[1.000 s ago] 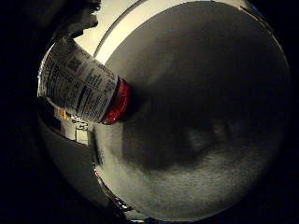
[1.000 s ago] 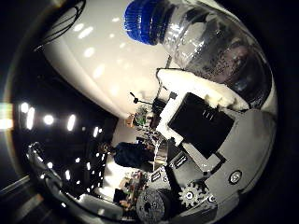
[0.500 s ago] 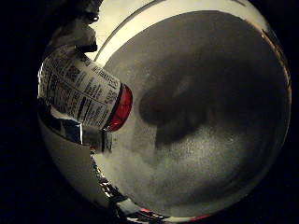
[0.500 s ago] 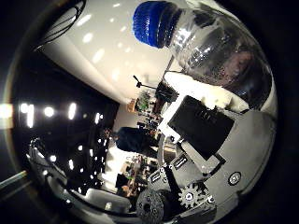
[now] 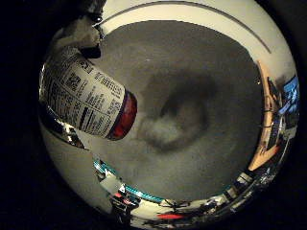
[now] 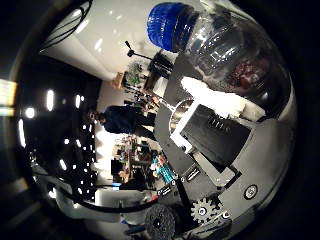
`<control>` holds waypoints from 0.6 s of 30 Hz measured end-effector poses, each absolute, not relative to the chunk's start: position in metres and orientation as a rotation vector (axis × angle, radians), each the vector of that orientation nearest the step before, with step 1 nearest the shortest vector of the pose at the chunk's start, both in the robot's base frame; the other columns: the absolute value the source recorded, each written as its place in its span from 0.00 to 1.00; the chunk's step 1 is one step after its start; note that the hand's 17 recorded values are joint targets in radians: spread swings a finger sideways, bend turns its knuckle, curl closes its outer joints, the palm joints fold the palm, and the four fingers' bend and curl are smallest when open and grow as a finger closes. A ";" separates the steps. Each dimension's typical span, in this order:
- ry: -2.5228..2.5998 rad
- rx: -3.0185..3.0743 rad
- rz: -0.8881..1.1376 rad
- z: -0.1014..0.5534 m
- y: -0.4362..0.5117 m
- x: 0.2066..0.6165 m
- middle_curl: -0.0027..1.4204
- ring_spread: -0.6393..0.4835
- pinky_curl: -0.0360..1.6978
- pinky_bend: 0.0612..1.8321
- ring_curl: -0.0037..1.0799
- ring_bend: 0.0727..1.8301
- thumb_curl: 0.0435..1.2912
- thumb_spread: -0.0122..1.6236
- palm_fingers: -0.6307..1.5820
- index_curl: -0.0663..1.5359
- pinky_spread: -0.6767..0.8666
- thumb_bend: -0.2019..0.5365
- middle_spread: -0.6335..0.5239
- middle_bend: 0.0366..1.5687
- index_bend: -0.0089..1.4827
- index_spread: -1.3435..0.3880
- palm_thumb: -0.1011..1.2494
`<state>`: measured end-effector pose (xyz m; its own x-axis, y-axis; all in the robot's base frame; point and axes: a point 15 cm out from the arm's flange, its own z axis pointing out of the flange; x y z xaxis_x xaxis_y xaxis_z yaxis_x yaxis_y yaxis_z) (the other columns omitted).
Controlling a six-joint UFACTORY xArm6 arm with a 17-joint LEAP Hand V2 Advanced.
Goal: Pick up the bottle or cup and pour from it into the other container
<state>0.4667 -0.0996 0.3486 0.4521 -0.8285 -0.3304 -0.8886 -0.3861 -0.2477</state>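
Over the last second the whole scene has swung through both palm views, so the hand has turned, carrying the clear plastic bottle with the blue screw cap (image 6: 172,25) with it. In the little-finger-side view the grey surface under the palm now fills less of the picture, and the dark blotch of shadow on it has grown and drifted toward the middle.

The bottle sits right against the palm. Its printed paper label and dark red contents (image 5: 88,103) fill the near side of the little-finger view, and its clear shoulder and blue cap show in the thumb-side view. The long axis runs across the palm, from the red, labelled body on one side to the capped neck on the other. The robot's right hand (image 6: 215,135) has its white and black fingers wrapped close around the bottle's body, holding it clear of the grey felt-like tabletop (image 5: 192,62), which lies well below.

The cap looks to be on, so nothing could run out as things stand. I see a shiny metal container partly behind the finger in the thumb-side view, but I cannot say which way the receiver lies from the mouth. That is what the coming tilt depends on: the neck has to end up over the receiver before the bottle tips further. The bottle looks tilted, though these views have no fixed way up and I cannot judge by how much.
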 end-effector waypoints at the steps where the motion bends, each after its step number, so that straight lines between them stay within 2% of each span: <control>1: 1.435 -2.361 0.193 0.354 -0.089 0.466 0.52 0.37 0.42 0.78 0.70 0.73 0.69 0.32 0.78 0.53 0.32 0.25 0.45 0.89 0.82 0.67 0.90; 7: 1.438 -2.546 0.067 0.370 -0.048 0.460 0.52 0.37 0.45 0.77 0.73 0.72 0.71 0.32 0.79 0.53 0.31 0.25 0.45 0.88 0.82 0.67 0.89; 18: 1.346 -2.945 -0.329 0.384 0.020 0.440 0.53 0.36 0.49 0.75 0.76 0.71 0.73 0.32 0.79 0.53 0.31 0.25 0.45 0.88 0.82 0.66 0.87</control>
<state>0.4398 0.0200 0.3842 0.6385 -0.7348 0.2289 -0.7575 -0.6525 0.0185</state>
